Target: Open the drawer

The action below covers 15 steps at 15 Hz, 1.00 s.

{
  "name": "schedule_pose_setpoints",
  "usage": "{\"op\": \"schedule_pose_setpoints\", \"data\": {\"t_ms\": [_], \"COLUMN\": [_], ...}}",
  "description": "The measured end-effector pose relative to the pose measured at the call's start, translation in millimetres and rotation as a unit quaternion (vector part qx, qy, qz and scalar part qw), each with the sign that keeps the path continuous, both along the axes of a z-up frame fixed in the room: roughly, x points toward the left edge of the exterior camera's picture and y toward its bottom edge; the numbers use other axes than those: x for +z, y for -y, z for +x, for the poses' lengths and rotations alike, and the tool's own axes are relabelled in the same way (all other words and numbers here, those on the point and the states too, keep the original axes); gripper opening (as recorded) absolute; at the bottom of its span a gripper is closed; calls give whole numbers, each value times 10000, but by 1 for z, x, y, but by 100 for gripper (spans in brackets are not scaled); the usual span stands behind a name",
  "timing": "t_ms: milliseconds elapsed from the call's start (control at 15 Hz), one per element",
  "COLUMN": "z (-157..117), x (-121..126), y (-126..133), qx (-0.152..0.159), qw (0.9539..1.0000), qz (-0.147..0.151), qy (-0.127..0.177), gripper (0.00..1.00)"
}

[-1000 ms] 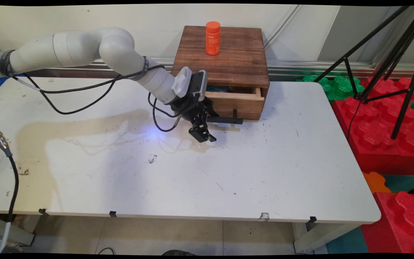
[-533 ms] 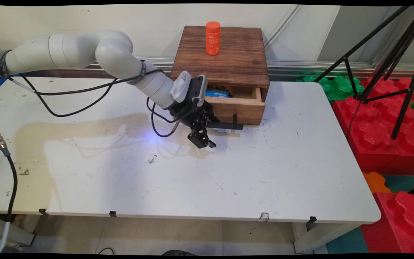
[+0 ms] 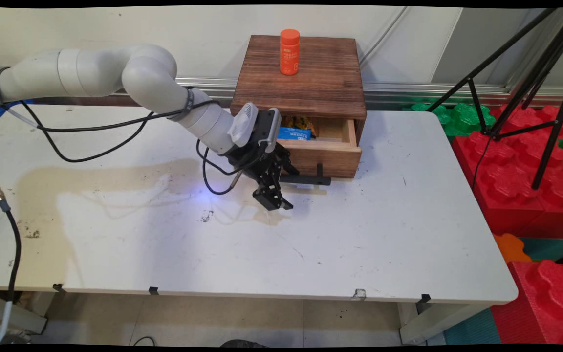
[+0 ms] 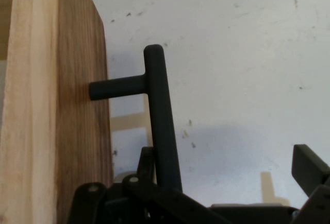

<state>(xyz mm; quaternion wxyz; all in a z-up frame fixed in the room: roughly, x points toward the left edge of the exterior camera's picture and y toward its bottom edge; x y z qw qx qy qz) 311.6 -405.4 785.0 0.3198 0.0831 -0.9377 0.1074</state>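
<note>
Pincer (image 3: 281, 188) hooked on drawer (image 3: 328, 152) handle (image 4: 161, 126).

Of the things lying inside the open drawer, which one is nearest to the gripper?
The blue packet, at the drawer's left end just behind its front board, is nearest the gripper. The yellowish item lies further back.

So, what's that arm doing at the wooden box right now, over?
Gripper open, one finger behind the black handle. Drawer partly out, blue packet showing inside. Orange bottle upright atop the wooden box, clear of the gripper.
</note>
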Motion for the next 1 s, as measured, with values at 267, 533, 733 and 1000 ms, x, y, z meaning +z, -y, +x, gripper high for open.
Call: {"op": "schedule_pose_setpoints", "data": {"t_ms": [267,533,733,1000], "z": [-2,-3,-4,-7], "x": [1,1,0,-1], "y": [-9,-19,-28,-42], "qx": [-47,-97,-143,-229], "qw": [10000,9999,9999,9997], "qz": [23,46,68,108], "qy": [-20,-24,-23,-19], "gripper": [100,100,100,100]}}
